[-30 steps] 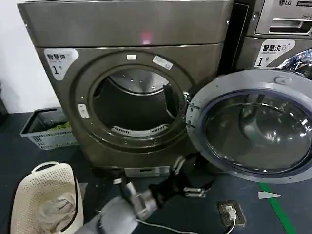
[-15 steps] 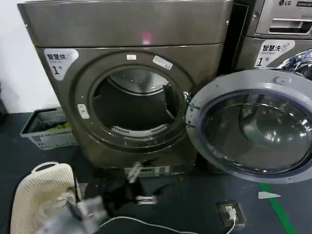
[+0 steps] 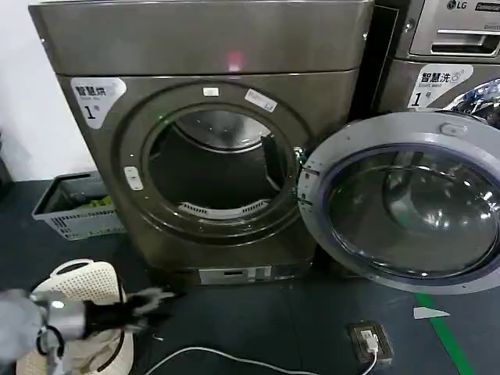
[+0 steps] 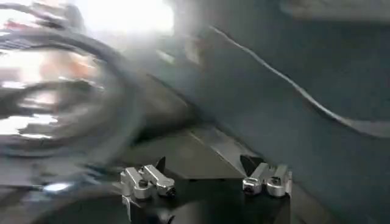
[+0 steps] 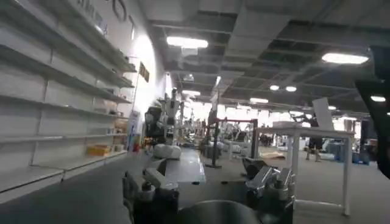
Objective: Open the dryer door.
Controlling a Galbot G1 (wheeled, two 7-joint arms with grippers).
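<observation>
One dryer door (image 3: 406, 203) swung fully open, hanging on its hinge at the right side of the bronze-grey dryer (image 3: 211, 62), grey inner face and dark glass turned toward the head camera, round drum opening (image 3: 215, 176) exposed. Judged from this, task essentially complete. Since a second ago, left gripper (image 3: 152, 301) pulled away from the floor just below the door hinge, across the front of the machine, now low at the left beside a white laundry basket (image 3: 74, 285), well apart from the door. Door itself unchanged through that retreat, resting at the same wide angle, so nothing left holding it. In the left wrist view, left gripper (image 4: 206, 176) with fingers spread apart, nothing between them, a pale cable (image 4: 292, 91) crossing the dark floor beyond. In the right wrist view, right gripper (image 5: 207, 182) likewise spread and empty, aimed out into a long room with shelving (image 5: 55, 91), away from the work. Hard to make out: left arm smeared by motion in the head view, fingers there indistinct; round shape in the left wrist view too blurred to name. Door's right edge cut off by the frame. Grey crate (image 3: 78, 207) by the wall, contents unclear.
</observation>
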